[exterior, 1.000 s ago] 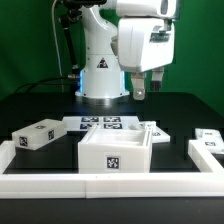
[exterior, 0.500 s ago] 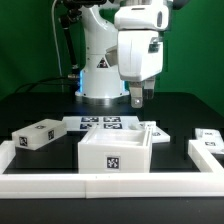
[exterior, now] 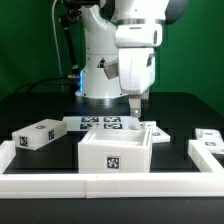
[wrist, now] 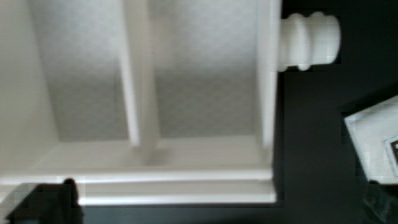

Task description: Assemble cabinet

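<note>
The cabinet body [exterior: 115, 152] is an open-topped white box with a square marker on its front, standing in the middle of the black table. In the wrist view I look down into it [wrist: 196, 90]; a thin ridge [wrist: 134, 90] runs across its floor. A ribbed white peg [wrist: 311, 40] sticks out at its side wall. My gripper [exterior: 137, 108] hangs just above the body's far edge, nearer the exterior view's right. Its jaws stand wide apart and hold nothing; two dark fingertips show at the wrist view's lower corners.
The marker board [exterior: 100, 124] lies behind the body. A white block [exterior: 38, 135] with markers lies at the exterior view's left, a small white part [exterior: 210, 141] at its right. A long low white rail [exterior: 110, 186] borders the front and right. Another white part [wrist: 374, 130] lies beside the body.
The arm has moved toward the exterior view's left and come down, bringing the open gripper close over the cabinet body's far edge. The parts on the table have not moved.
</note>
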Controlling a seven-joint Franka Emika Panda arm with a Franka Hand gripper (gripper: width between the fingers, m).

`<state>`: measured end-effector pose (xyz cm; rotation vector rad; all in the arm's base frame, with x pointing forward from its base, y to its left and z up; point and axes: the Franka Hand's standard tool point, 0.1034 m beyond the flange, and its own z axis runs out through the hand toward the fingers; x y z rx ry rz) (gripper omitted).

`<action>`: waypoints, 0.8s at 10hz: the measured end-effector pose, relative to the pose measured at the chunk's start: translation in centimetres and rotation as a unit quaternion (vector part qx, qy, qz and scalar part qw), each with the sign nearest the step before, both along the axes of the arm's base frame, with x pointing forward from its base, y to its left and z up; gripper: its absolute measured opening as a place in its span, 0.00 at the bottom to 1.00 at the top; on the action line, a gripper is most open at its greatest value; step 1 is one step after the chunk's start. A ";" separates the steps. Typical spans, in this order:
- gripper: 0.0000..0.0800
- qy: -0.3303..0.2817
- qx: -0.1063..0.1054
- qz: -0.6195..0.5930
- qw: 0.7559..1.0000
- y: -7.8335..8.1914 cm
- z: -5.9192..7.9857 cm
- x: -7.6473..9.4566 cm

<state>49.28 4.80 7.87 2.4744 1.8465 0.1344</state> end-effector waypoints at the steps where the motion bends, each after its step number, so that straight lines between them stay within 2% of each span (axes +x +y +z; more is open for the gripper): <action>1: 1.00 0.007 0.001 0.001 1.000 0.0 -0.9 -1.0; 5: 1.00 0.015 0.007 0.000 1.000 0.2 -3.8 -2.0; 8: 1.00 0.017 0.008 -0.003 1.000 0.0 -4.6 -1.3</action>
